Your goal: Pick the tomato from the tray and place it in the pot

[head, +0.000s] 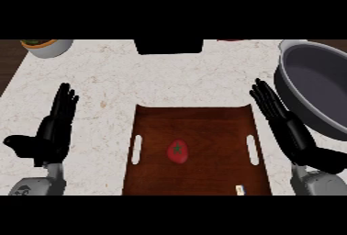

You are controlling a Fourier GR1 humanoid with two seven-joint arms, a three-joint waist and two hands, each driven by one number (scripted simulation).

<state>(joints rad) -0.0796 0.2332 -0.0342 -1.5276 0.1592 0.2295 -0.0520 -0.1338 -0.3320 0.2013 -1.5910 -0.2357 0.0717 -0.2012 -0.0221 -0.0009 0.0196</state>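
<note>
**Tomato sits in tray**

The brown wooden slot-handled tray (196, 120) holds the red oval tomato (177, 152) at its middle, green calyx up, long axis running near to far. The round grey metal pot (284, 69) stands far right. The left hand (53, 131) and right hand (288, 126) flank the tray, fingers straight.

Tray (210, 128) lower ctr on desk (102, 82), tomato (177, 152) on it mid-tray. Pot (315, 87) upper right, bowl (49, 47) upper left, block (169, 46) top ctr. Left hand (53, 131) left of tray; right hand (291, 133) btwn tray & pot.
</note>
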